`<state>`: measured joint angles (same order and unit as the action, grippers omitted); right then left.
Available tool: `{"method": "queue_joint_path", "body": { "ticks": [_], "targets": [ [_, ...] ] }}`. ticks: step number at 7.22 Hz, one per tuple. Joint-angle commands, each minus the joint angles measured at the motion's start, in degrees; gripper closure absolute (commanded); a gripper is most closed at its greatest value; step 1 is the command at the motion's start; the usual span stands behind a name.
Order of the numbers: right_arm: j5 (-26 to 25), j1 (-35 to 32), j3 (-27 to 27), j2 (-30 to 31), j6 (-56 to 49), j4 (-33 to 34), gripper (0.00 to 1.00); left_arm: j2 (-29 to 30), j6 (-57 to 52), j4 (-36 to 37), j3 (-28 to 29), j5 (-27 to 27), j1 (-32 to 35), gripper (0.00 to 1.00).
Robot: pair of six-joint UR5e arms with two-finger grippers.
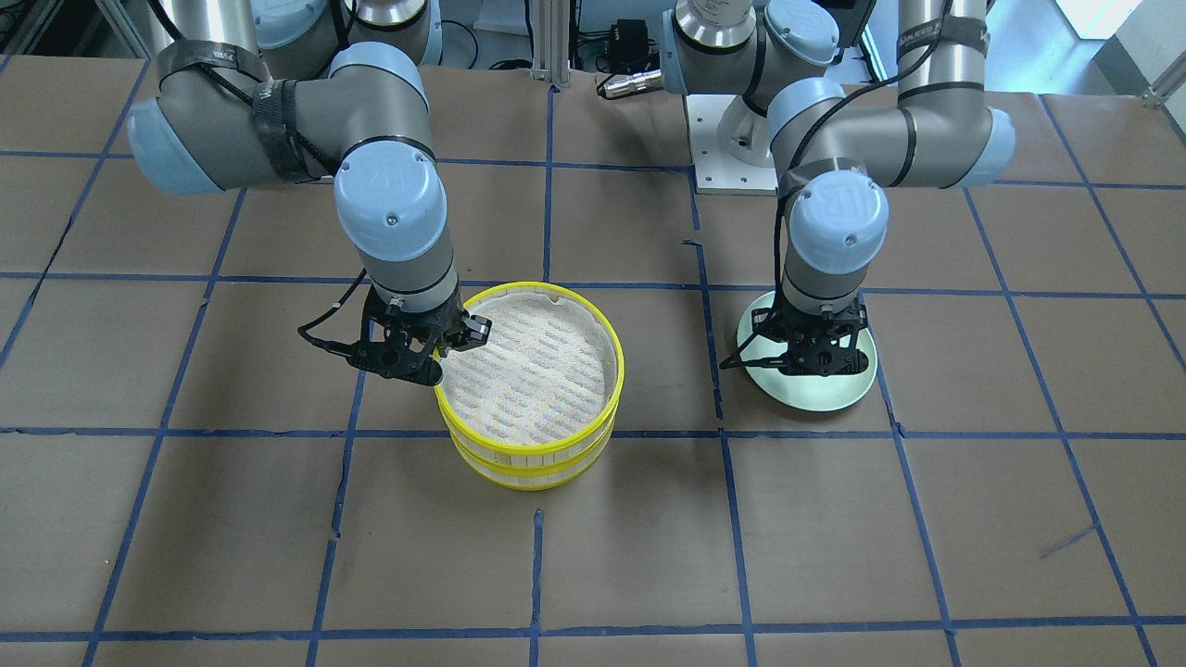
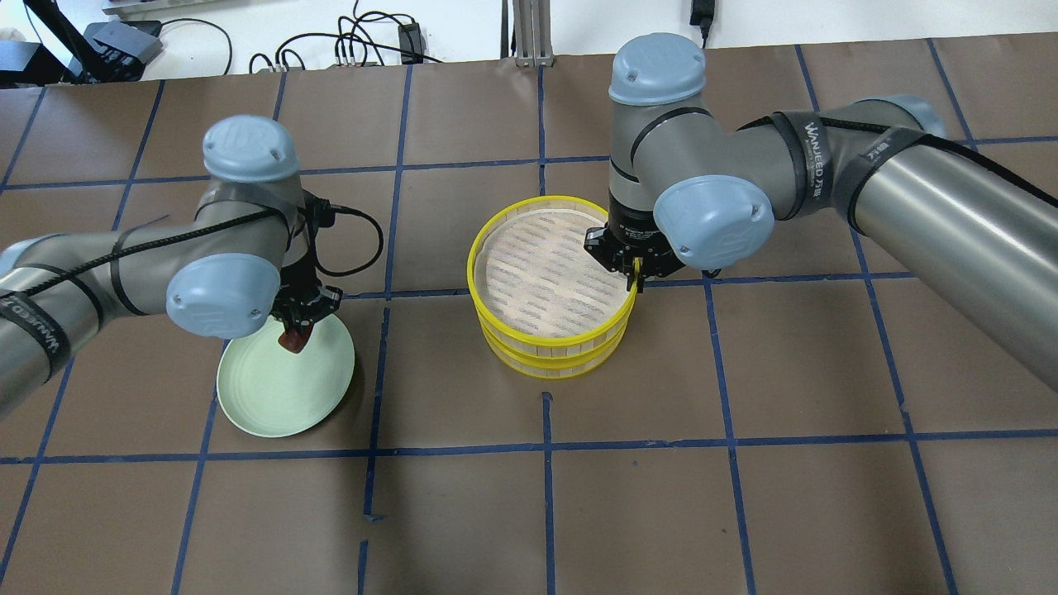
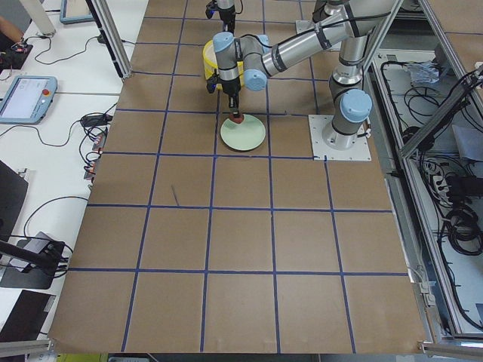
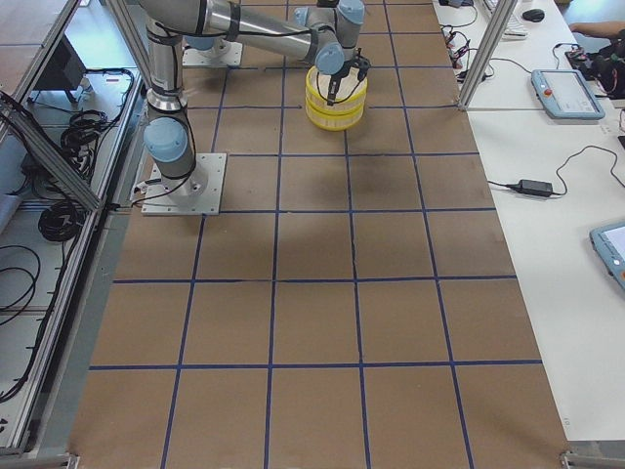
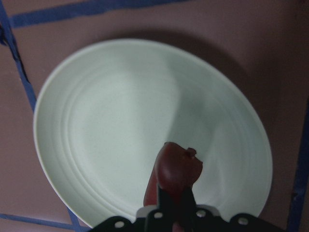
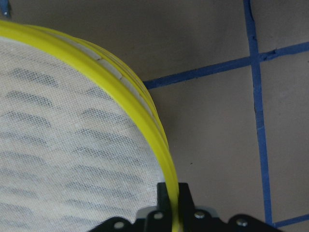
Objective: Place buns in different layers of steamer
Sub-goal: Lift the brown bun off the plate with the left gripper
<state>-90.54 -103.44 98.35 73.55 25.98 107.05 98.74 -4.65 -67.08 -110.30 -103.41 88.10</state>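
Stacked yellow-rimmed steamer trays (image 2: 545, 354), pale green plate (image 2: 273, 401) at their 9 o'clock seen overhead, right gripper (image 2: 636, 279) clamped on the top rim (image 6: 140, 108) at 3 o'clock, left gripper (image 2: 292, 334) pinching the reddish-brown bun (image 5: 176, 167) over the plate's 12 o'clock edge.

— Can you see inside the lower tray (image 2: 547, 366)?
— No, the upper tray (image 2: 545, 273) covers it.
— And the reddish-brown bun (image 5: 176, 164)?
— At its 6 o'clock the left gripper (image 5: 175, 199) hides its base, and the picture's edge cuts that gripper off.
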Motion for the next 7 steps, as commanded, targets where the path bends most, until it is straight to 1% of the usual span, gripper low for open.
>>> {"method": "queue_joint_path", "body": {
  "ticks": [1,2,3,4,5,7],
  "targets": [
    [-0.3,-0.1,0.3,-0.2,-0.2,0.0,0.94,-2.8,-0.1,-6.1,7.1,4.3,0.0,0.98],
    [-1.2,0.0,0.6,-0.7,-0.8,0.2,0.94,-2.9,-0.1,-8.7,9.2,4.4,0.1,0.98],
    [-1.2,0.0,0.6,-0.7,-0.5,0.3,0.94,-2.9,-0.1,-9.8,10.0,4.4,0.0,0.98],
    [-0.5,0.0,0.6,-0.7,-0.1,0.3,0.94,-2.6,-0.1,-9.8,10.0,4.4,-0.1,0.98],
    [-0.5,0.0,0.6,-0.8,-0.1,0.4,0.94,-3.5,-0.1,-9.9,10.2,5.5,0.5,0.98],
    [-0.5,-0.1,0.5,-0.8,-0.1,1.0,0.94,-5.5,-0.2,-10.2,11.1,6.0,0.1,0.98]
  ]
}}
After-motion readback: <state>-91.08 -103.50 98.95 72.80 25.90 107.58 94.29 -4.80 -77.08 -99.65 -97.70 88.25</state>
